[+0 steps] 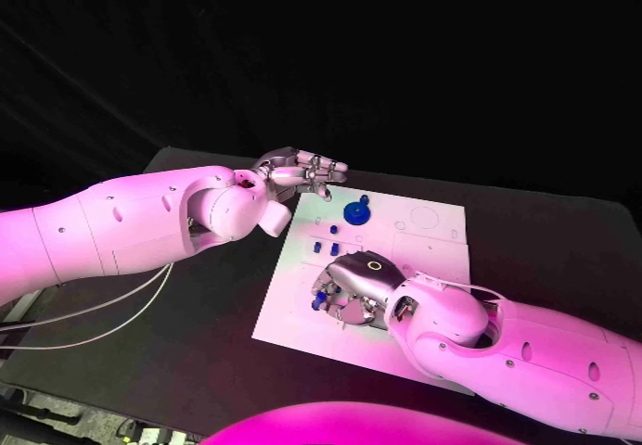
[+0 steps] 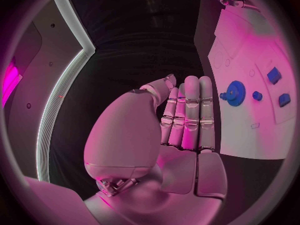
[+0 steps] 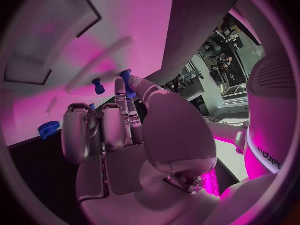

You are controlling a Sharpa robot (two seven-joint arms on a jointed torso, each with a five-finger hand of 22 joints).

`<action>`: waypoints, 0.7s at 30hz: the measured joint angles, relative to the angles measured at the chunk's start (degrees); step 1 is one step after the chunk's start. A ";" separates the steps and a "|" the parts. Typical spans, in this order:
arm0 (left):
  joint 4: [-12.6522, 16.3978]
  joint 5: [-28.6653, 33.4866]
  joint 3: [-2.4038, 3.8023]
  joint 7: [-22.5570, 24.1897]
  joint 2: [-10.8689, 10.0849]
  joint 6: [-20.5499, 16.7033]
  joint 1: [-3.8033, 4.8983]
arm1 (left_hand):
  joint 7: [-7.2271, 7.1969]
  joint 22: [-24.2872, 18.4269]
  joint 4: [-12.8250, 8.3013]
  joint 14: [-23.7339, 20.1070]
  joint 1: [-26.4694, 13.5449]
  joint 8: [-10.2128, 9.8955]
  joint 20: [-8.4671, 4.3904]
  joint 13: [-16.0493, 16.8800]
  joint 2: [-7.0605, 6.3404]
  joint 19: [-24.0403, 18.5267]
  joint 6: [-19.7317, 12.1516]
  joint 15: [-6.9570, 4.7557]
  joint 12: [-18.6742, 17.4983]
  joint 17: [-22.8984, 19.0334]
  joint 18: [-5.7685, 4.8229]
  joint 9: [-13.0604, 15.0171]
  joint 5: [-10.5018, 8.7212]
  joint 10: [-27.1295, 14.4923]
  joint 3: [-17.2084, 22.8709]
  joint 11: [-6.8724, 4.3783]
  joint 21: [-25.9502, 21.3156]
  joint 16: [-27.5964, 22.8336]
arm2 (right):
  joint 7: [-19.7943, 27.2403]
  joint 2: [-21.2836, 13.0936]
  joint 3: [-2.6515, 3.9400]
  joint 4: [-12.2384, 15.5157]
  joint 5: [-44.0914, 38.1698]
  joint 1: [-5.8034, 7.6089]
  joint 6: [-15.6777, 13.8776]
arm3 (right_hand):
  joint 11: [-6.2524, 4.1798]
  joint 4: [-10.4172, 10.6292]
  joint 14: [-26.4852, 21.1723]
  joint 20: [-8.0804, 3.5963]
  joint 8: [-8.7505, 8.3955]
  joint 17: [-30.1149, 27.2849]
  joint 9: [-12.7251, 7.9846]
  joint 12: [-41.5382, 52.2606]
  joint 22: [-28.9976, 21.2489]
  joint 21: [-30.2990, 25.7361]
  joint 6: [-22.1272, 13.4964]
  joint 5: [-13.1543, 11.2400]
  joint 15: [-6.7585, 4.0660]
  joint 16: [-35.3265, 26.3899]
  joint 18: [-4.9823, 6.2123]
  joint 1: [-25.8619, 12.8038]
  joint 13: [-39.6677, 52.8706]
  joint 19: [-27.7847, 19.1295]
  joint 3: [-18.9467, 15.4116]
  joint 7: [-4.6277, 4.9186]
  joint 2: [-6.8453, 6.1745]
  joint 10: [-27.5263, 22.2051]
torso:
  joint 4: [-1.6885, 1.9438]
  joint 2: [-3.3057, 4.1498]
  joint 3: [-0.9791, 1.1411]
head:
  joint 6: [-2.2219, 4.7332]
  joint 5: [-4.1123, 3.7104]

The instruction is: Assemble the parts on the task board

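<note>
The silver right hand [image 1: 354, 289] is curled down over small blue plastic parts [image 1: 318, 301] on the white task board [image 1: 429, 243], whether gripped cannot be told, while the silver left hand [image 1: 301, 171] is kept empty, fingers together, beyond the board's far corner, presumably clear of the work.

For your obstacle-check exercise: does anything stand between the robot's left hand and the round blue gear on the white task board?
Nothing visible does. The left hand hovers at the white task board's far left corner, holding nothing, and the round blue gear stands just beyond its fingertips with bare board between.
</note>
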 measured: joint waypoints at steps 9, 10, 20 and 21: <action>0.03 0.00 0.00 -0.05 -0.10 0.04 0.00 | 0.00 -0.07 -0.15 0.00 0.00 0.00 0.00 0.05 0.00 0.00 0.00 0.00 0.34 -0.04 0.00 0.00 0.00 0.00 -0.18 0.00 -0.29 0.00 | -0.21 -0.65 0.00 1.09 -0.13 0.00 -0.79 | -0.44 1.03 0.16 0.00 0.00 0.00 -1.84 0.00 -0.01 0.00 -7.14 -0.35 -0.30 0.00 0.00 -1.79 0.67 0.00 -1.04 -1.27 -1.79 0.43 | -0.04 0.01 0.03 | 0.05 -0.03; 0.04 0.00 0.00 -0.06 -0.13 0.05 0.00 | 0.00 -0.08 -0.02 0.00 0.00 0.00 0.00 0.06 0.00 0.00 0.00 0.00 0.34 -0.06 0.00 0.00 0.00 0.00 -0.31 0.00 -0.29 0.00 | -0.21 -0.83 0.00 1.37 -0.14 0.00 -1.06 | -0.63 1.01 0.01 0.00 0.00 0.00 -2.13 0.00 -0.01 0.00 -8.15 -0.61 -0.45 0.00 0.00 -1.90 0.78 0.00 -1.21 -1.54 -1.90 0.62 | -0.04 0.01 0.03 | 0.05 -0.06; 0.05 0.00 0.00 -0.12 -0.23 0.10 -0.02 | 0.00 -0.07 -0.01 0.00 0.00 0.00 0.00 0.06 0.00 0.00 0.00 0.00 0.35 -0.06 0.00 0.00 0.00 0.00 -0.31 0.00 -0.29 0.23 | -0.20 -3.26 0.09 4.16 -0.18 0.00 -3.89 | -1.05 1.02 0.21 -0.23 0.00 -0.04 -2.61 0.00 -0.01 0.00 -9.51 -0.68 -0.65 0.00 0.00 -1.90 1.24 0.22 -1.51 -1.85 -1.90 1.05 | -0.07 0.00 0.05 | 0.19 -0.48; 0.05 0.00 0.00 -0.13 -0.24 0.11 -0.01 | 0.00 -0.07 -0.01 0.00 0.00 0.00 0.00 0.06 0.00 0.00 0.00 0.00 0.35 -0.06 -0.01 0.00 0.00 0.00 -0.31 0.00 -0.29 0.23 | -0.19 -3.83 0.18 4.70 -0.17 0.01 -4.30 | -1.22 1.02 0.21 -0.22 0.11 0.02 -2.61 0.18 -0.01 0.10 -9.48 -0.40 -0.65 0.00 0.00 -1.90 1.37 0.23 -1.51 -1.82 -1.90 1.22 | -0.08 -0.01 0.05 | 0.23 -0.53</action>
